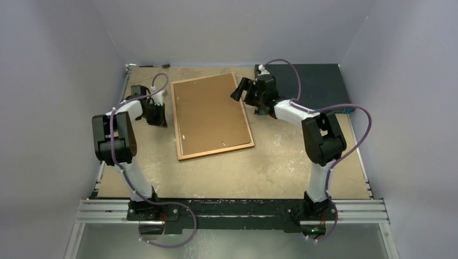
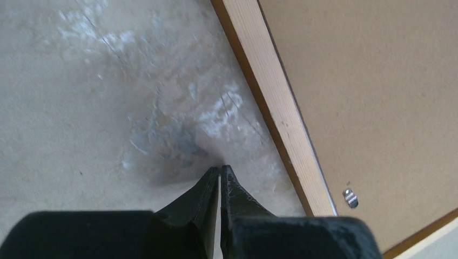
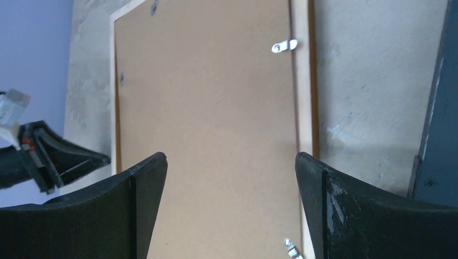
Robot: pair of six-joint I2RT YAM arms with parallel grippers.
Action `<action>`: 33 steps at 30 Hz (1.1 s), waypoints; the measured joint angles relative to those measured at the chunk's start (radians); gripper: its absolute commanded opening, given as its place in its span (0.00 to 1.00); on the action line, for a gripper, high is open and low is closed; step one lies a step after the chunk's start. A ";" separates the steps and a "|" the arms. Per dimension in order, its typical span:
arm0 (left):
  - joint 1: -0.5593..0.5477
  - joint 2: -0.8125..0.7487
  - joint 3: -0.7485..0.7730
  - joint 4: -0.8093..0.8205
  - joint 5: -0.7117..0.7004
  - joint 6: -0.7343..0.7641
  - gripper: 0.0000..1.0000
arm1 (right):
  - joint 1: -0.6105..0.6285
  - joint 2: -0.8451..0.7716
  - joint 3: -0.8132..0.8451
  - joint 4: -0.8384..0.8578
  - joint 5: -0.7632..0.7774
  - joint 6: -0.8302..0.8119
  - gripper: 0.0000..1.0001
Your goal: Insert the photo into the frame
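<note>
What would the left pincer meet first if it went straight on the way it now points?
Likely the scuffed bare table, just beside the frame; the shut left pincer aims there, depth unclear.

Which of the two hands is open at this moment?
The right hand: its fingers stand wide apart with nothing between them, while the left hand has its fingers pressed together.

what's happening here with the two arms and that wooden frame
Two robot arms are working around a frame that lies face down on the table, with its brown backing board sitting in it. The left gripper is shut on nothing, low over the table just off the frame's left edge. The right gripper is open and empty above the frame's far right part. No photo shows in any view.
</note>
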State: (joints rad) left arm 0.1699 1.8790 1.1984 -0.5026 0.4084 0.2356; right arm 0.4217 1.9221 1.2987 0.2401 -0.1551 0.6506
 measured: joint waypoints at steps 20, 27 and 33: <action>-0.013 0.094 0.077 0.159 0.019 -0.096 0.03 | 0.011 0.153 0.034 0.106 0.062 0.028 0.95; -0.025 0.073 0.024 0.229 0.042 -0.084 0.01 | 0.058 0.089 -0.081 0.150 0.051 0.056 0.95; -0.026 0.039 -0.024 0.249 0.033 -0.048 0.01 | 0.082 0.037 -0.153 0.161 0.052 0.071 0.95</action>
State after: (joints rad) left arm 0.1444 1.9179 1.1748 -0.2531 0.4412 0.1875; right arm 0.5034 1.9591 1.1454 0.4007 -0.1032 0.7216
